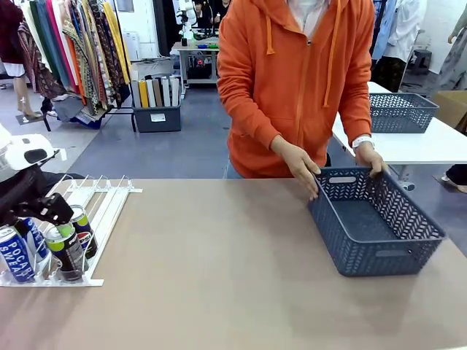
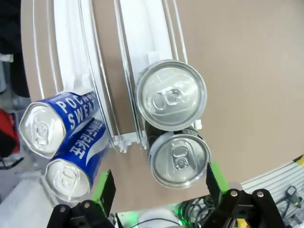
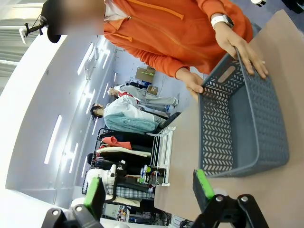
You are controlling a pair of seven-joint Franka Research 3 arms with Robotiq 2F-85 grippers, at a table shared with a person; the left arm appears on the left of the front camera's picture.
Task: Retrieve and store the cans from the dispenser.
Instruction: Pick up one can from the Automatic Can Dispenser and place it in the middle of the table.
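The left gripper (image 2: 159, 187) is released, jaws wide, above the dispenser's (image 2: 142, 33) low end. One silver-topped can (image 2: 179, 159) stands between its green pads (image 2: 105, 187), not clamped. A second can (image 2: 171, 94) stands just behind it, and two blue Pocari cans (image 2: 71, 118) are in the neighbouring lane.

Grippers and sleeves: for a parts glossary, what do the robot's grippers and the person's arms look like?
The left gripper and right gripper are black, angular and two-fingered, with green pads and silver screws. The left arm has rounded white casing. The person wears a long-sleeved orange hooded sweatshirt and a white wristwatch.
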